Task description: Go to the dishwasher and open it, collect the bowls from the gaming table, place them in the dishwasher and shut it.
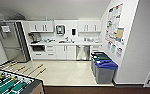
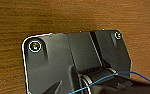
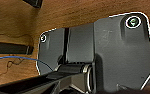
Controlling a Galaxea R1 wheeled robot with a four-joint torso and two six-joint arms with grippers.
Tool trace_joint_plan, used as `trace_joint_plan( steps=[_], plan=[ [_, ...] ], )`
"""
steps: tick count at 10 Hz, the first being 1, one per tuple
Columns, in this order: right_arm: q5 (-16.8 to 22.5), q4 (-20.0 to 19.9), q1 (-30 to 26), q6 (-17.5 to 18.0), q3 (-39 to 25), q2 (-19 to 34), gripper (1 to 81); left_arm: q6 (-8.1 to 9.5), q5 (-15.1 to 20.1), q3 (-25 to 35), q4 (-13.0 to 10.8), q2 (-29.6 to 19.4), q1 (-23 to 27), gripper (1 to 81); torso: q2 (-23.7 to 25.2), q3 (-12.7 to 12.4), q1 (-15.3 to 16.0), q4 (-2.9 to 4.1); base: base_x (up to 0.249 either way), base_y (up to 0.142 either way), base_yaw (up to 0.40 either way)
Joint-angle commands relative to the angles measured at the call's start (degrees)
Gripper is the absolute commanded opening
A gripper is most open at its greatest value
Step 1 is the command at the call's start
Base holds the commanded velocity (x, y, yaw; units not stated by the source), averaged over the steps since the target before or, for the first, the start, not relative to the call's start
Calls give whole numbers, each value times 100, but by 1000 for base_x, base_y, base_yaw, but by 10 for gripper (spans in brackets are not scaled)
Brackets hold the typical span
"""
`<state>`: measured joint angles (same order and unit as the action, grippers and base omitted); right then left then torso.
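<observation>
Closest to you is the table-football table (image 1: 8, 83), its rod handles sticking out over the pale floor (image 1: 66, 72). No bowls are visible on the part of it in sight. Both wrist cameras look past their dark plates (image 2: 73, 62) (image 3: 98, 55) onto brown wood-grain flooring (image 2: 66, 15). I cannot tell from either one whether the jaws are apart or together, so check that yourself before you reach the counter.

The step in hand looks like the drive to the dishwasher (image 1: 82, 52). I take it to be the steel-fronted panel under the counter, beside the white cabinet doors (image 1: 66, 52). It is well ahead of both sets of jaws and far out of reach. Its door looks shut.

To do this well:
- Aim the base so the steel front ends up squarely ahead of the jaws, not off to one side.
- Keep the blue-lidded bin (image 1: 106, 71) and the green-lidded bin (image 1: 100, 58) well clear on the right arm's side. They stand near the dishwasher and narrow your approach.
- Give the rod handles room on the left arm's side as you pass.
- A thin cable (image 3: 8, 65) lies on the wood floor under the right wrist, so roll off slowly.
- Stop short enough for the door to drop open between you and the unit.
</observation>
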<state>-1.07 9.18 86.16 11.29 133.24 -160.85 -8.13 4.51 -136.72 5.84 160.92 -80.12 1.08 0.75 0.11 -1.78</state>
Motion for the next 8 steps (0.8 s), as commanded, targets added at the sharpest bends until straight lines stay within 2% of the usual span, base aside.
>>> trace_joint_plan(
  steps=[1,8],
  plan=[
    [265,-57,-323,-30,-80,77,811,-4,331,40,66,-85,369,811,0,0,0,0,134,0,0],
    [265,-57,-340,-30,-89,77,811,-4,322,57,75,-85,360,811,0,0,-2,0,134,0,0]
  ],
)
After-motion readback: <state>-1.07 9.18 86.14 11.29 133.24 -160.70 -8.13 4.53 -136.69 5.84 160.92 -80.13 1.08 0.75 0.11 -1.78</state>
